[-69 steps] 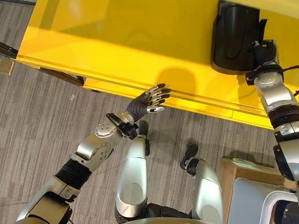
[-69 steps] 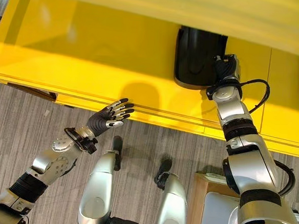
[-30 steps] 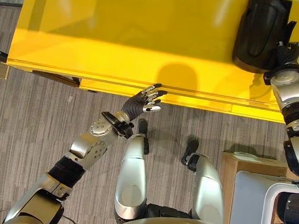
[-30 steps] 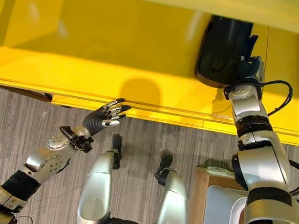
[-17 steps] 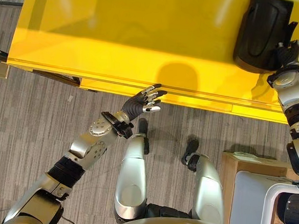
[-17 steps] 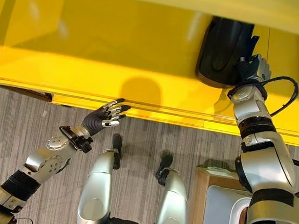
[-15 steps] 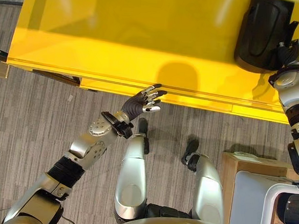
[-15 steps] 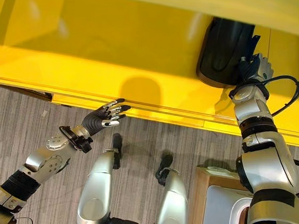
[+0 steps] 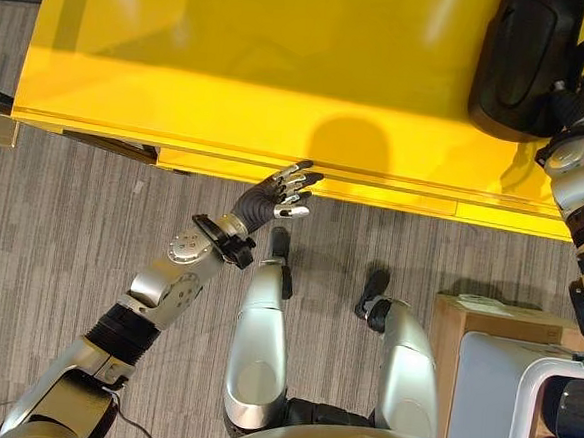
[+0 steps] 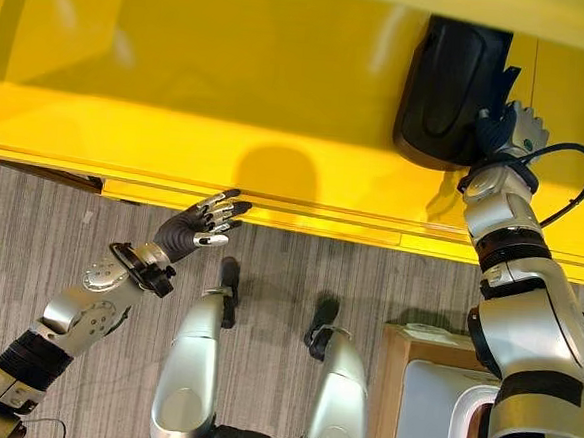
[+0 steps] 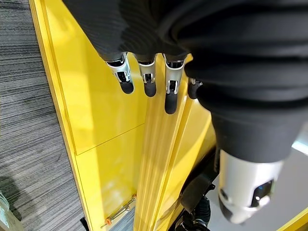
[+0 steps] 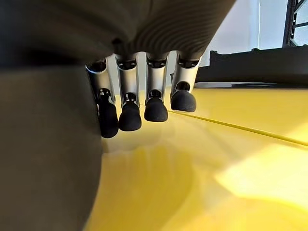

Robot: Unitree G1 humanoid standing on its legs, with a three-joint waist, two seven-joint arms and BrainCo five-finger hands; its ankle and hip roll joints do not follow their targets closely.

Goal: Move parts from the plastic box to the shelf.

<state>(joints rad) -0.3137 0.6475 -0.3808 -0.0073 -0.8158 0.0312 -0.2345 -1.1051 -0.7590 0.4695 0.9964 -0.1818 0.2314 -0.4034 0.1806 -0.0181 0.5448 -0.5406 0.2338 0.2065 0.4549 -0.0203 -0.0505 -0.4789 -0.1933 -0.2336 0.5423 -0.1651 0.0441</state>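
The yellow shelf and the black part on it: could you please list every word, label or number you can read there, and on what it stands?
None can be read.
Yellow shelf: plain surface, no print.
Black part: no legible marking.
Right hand beside the part and left hand at the shelf edge: no readable labels.

The yellow shelf is bare from its left corner across the middle. A black part blocks the right end, the right hand touching it.

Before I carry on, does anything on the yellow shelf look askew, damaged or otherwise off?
Nothing stands out. The black part lies flat on the yellow shelf, with the right hand beside it. The left hand hovers open at the shelf's front edge, holding nothing.
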